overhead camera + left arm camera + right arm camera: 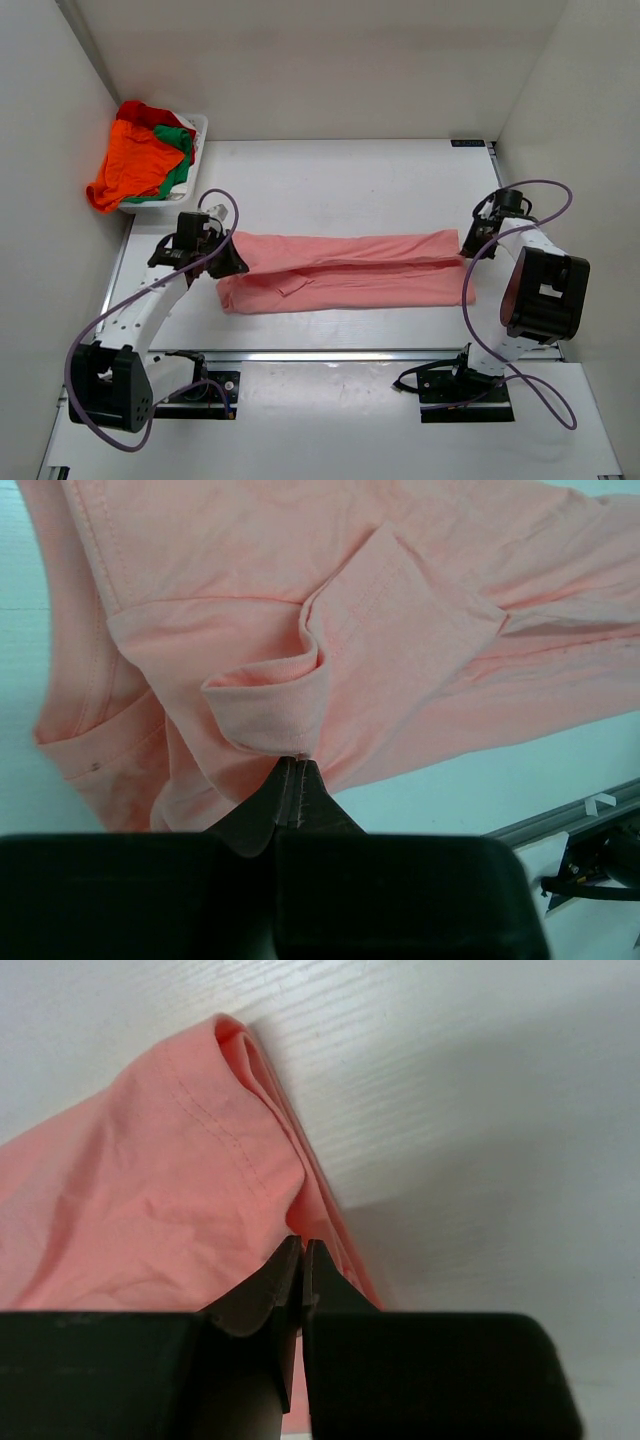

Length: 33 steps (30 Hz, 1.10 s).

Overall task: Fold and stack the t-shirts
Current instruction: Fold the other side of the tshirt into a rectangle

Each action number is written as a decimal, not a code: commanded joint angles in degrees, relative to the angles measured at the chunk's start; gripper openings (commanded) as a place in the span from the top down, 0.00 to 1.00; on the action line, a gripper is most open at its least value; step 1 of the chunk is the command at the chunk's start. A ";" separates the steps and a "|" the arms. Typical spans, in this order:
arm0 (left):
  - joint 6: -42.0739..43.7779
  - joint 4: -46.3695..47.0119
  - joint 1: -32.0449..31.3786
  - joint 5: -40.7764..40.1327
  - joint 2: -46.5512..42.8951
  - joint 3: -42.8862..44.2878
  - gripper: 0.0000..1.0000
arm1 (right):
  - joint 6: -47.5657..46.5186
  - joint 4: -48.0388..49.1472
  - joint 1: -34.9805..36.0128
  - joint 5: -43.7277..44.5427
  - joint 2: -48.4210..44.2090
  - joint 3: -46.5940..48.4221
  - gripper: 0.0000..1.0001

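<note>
The salmon pink t-shirt [340,270] lies stretched left to right across the table, folded lengthwise into a long band. My left gripper [232,258] is shut on the pink t-shirt's left end; the left wrist view shows a pinched fold of cloth [270,715] at my closed fingertips [292,765]. My right gripper [468,248] is shut on the shirt's right end; the right wrist view shows the hem edge [230,1140] gathered at my closed tips [303,1250]. Orange [130,165], green [180,155] and red [145,112] t-shirts sit heaped in a basket at the back left.
The white basket [198,128] stands at the table's back left corner against the wall. White walls close in the left, back and right sides. A metal rail [340,355] runs along the near edge, with both arm bases below it.
</note>
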 commanded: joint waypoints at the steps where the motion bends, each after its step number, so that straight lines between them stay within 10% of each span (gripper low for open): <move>1: -0.46 -1.30 -0.76 0.96 -3.24 -0.49 1.00 | -0.68 0.28 0.04 1.20 -1.83 -0.48 1.00; 11: -3.27 -5.07 -3.75 3.86 -8.34 -5.14 1.00 | -1.03 -3.31 0.83 5.58 -0.78 0.04 0.99; 14: -3.97 -4.47 -2.35 4.04 -10.71 -5.94 0.68 | -0.86 -5.25 1.36 8.04 -2.44 0.66 0.88; 15: -4.67 -4.21 -1.91 2.73 -12.29 -5.24 0.58 | -0.77 -4.99 1.97 8.31 -4.10 0.66 0.64; 19: -7.57 -1.05 -1.73 -5.35 -16.34 -0.07 0.40 | 0.28 -4.55 4.25 11.64 -10.42 1.71 0.45; 33: -14.43 10.47 -13.86 -5.10 11.05 -1.10 0.45 | 0.10 -0.51 13.48 1.37 -0.95 3.57 0.52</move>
